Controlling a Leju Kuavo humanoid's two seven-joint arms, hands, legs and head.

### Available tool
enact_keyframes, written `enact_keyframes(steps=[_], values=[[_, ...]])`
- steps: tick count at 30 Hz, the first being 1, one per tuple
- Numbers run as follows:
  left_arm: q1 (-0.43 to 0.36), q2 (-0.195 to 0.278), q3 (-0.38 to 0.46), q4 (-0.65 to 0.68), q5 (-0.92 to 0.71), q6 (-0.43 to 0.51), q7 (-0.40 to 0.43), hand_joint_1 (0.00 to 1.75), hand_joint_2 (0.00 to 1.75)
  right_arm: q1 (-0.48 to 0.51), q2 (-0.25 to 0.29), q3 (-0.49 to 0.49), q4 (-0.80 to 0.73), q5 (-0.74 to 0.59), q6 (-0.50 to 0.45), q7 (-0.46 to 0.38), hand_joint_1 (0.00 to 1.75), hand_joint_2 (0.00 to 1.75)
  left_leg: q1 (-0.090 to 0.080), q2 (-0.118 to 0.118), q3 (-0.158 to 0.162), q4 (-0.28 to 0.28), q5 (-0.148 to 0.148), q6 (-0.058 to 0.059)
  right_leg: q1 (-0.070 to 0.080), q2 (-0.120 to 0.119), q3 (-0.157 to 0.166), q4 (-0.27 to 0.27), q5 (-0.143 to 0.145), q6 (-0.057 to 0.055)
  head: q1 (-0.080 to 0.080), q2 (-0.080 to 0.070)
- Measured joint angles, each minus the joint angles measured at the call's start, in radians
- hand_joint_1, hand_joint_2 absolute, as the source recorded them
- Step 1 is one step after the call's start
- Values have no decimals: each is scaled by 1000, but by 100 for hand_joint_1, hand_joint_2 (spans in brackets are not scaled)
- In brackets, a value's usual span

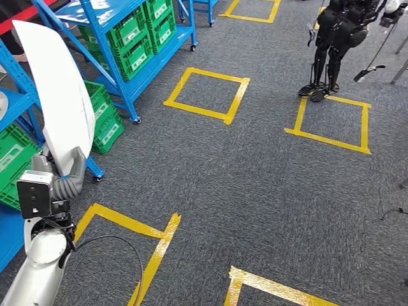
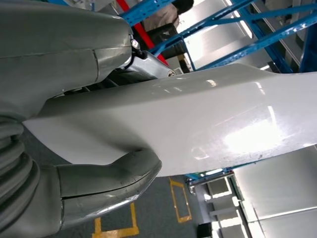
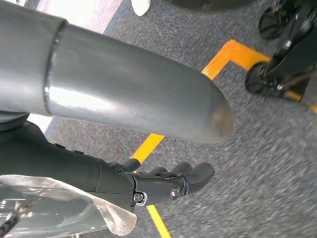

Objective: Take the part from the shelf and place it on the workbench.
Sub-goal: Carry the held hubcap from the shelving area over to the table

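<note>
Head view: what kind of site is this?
Likely a robot test floor in a warehouse-style workshop: blue shelf racks with green crates, yellow taped squares on grey carpet, another black humanoid robot standing.

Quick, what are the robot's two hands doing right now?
Left hand: holding the white part.
Right hand: holding nothing; fingers apart over the carpet, so it looks open.

Warehouse-style robot test floor, we judge. Grey carpet (image 1: 250, 178) marked with yellow tape squares (image 1: 208, 94) as stations. Blue steel racking (image 1: 115, 64) on castors, loaded with green plastic crates (image 1: 134, 38), stands just beyond the left hand's fingers (image 1: 72, 182). A dark humanoid robot (image 1: 336, 38) stands at a far tape square, well apart from them
</note>
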Motion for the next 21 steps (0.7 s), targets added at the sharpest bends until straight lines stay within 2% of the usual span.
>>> enact_keyframes(steps=[2, 4, 5, 6, 7, 9, 10, 11, 12, 13, 14, 15, 16, 18, 19, 20, 21], values=[[1, 0, 4, 0, 0, 1, 0, 175, 175, -2, -3, 0, 0, 0, 0, 1, 0, 0, 4, -39, -39, 97, -62, -5, 0, 17, -1, -1, 3, -8, -1, 0], [3, 0, 8, 0, 0, 1, 1, 175, 175, -3, -5, 0, 0, 0, 1, 1, 0, 0, 4, -56, -99, 234, -122, -3, 5, 38, -4, -1, 5, -12, -1, 0], [4, 0, 10, 0, 0, 1, 1, 175, 175, -2, -6, 0, 0, 0, 1, 1, 0, 0, 3, -58, -116, 271, -128, 1, 8, 50, -5, -1, 6, -14, -1, 0], [5, 0, 10, 0, 0, 1, 1, 175, 175, -1, -7, 0, 0, 0, 2, 1, 0, 0, 2, -60, -117, 270, -114, 6, 10, 61, -5, -1, 7, -15, -1, 0], [4, 0, 10, 0, 0, 1, 1, 175, 175, -1, -7, 0, 0, 0, 2, 0, 0, 0, -1, -65, -98, 228, -82, 14, 12, 72, -4, -1, 8, -16, 0, 0], [-2, -1, 11, 0, 0, 1, 1, 175, 175, -2, -7, 0, 0, 1, 2, -1, 0, 0, -6, -100, -36, 90, -8, 31, 13, 93, -3, -1, 10, -16, 0, 0], [-6, -1, 11, 0, 1, 1, 1, 175, 175, -5, -7, 0, 0, 1, 2, -2, 0, 0, -9, -119, -13, 35, 14, 39, 12, 102, -5, -1, 12, -13, 0, 0], [-9, -2, 12, 0, 3, 1, 1, 175, 175, -7, -7, 0, 0, 2, 2, -3, 0, 0, -12, -134, 0, 2, 21, 44, 9, 111, -10, -1, 16, -9, -2, 0], [-12, -3, 12, 0, 7, 1, 0, 175, 175, -9, -7, 0, 0, 2, 3, -3, 0, 0, -13, -137, 2, -8, 18, 47, 7, 119, -15, -2, 20, -3, -4, 0], [-15, -4, 12, 0, 12, 1, 0, 175, 175, -10, -7, 0, 0, 2, 3, -3, 0, 0, -15, -129, 4, -16, 20, 48, 4, 128, -19, -6, 24, 4, -6, 0], [-17, -7, 12, 0, 16, 1, -1, 175, 175, -10, -8, 1, 0, 3, 4, -3, 0, 0, -14, -118, 7, -26, 24, 49, 3, 126, -25, -5, 25, 9, -8, 0], [-19, -10, 11, 0, 20, 1, -2, 175, 175, -9, -9, 1, 0, 5, 5, -2, 0, 0, -12, -107, 11, -38, 30, 50, 5, 110, -32, 4, 18, 13, -6, 0], [-20, -13, 11, 0, 21, 0, -2, 175, 175, -10, -10, 1, 0, 6, 5, -2, 0, 0, -10, -95, 16, -48, 36, 52, 8, 87, -48, 32, -1, 16, -4, 0], [-21, -17, 12, 0, 24, 0, -3, 175, 175, -12, -13, 4, 0, 8, 6, -1, 0, 0, -9, -71, 18, -57, 41, 54, 9, 40, -101, 141, -63, 23, -2, 0], [-22, -18, 12, 0, 24, 1, -3, 175, 175, -13, -13, 5, 0, 8, 7, 0, 0, 0, -10, -59, 17, -56, 40, 55, 6, 32, -129, 202, -90, 28, -2, 0], [-21, -19, 12, 1, 25, 1, -2, 175, 175, -12, -13, 6, 0, 8, 7, 0, 0, 0, -10, -48, 15, -55, 40, 54, 4, 27, -146, 242, -101, 33, -2, 0], [-21, -20, 11, 1, 25, 1, -2, 175, 175, -11, -14, 7, 0, 8, 7, 0, 0, 0, -9, -37, 14, -54, 39, 53, 2, 24, -146, 249, -95, 37, -2, 0]])
